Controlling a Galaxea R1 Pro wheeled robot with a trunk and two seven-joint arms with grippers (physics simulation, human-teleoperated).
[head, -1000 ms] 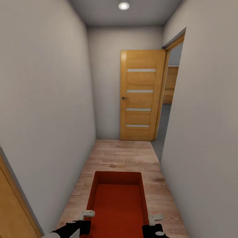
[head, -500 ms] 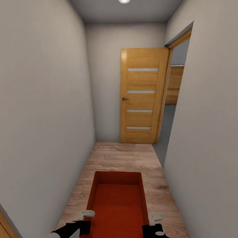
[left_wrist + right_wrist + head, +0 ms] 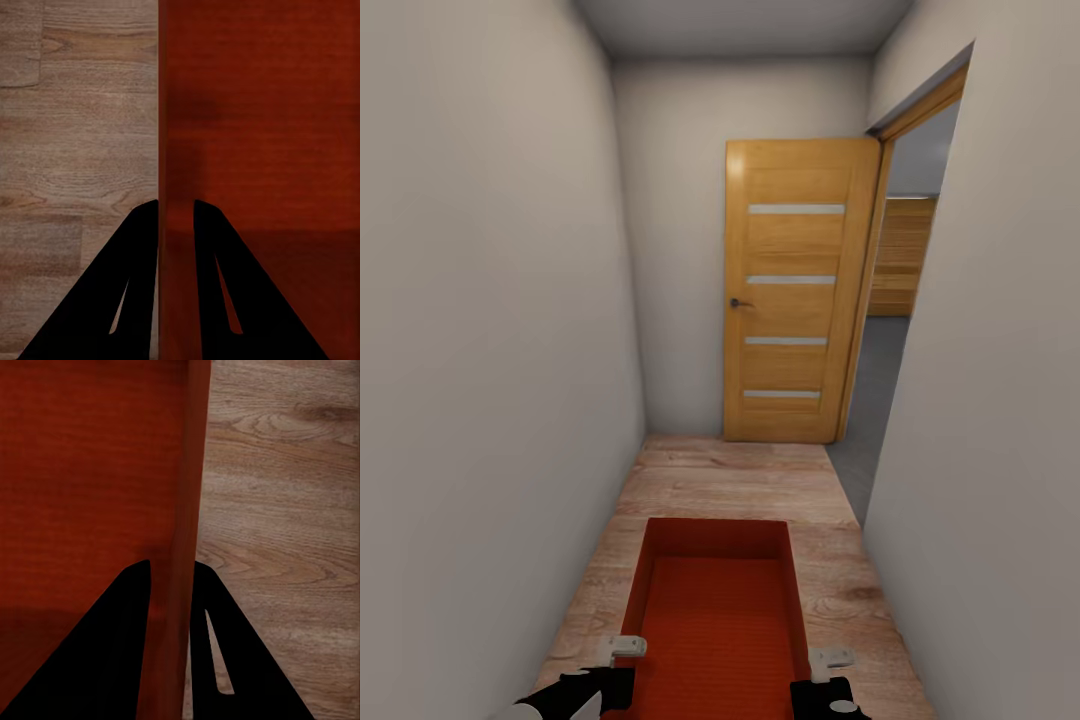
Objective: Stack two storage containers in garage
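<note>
An orange-red open-top storage container (image 3: pixel 718 610) hangs in front of me over the light wood plank floor of a narrow hallway. My left gripper (image 3: pixel 622 660) is shut on its left wall. In the left wrist view the two black fingers (image 3: pixel 142 247) straddle that wall of the container (image 3: pixel 255 135). My right gripper (image 3: pixel 822 668) is shut on the right wall. The right wrist view has that gripper (image 3: pixel 171 574) pinching the thin wall of the container (image 3: pixel 90 472) between its black fingers (image 3: pixel 217 615). The container is empty inside.
White-grey walls close in on both sides. A wooden door (image 3: pixel 792 290) with pale glass strips stands open at the hallway's end. To its right a doorway (image 3: pixel 895 330) opens onto a dark grey floor (image 3: pixel 865 420) and a wooden surface beyond.
The whole view has shifted as I roll forward down the hallway: the door and doorway look larger and the ceiling light has left the frame. The container stays fixed between my grippers.
</note>
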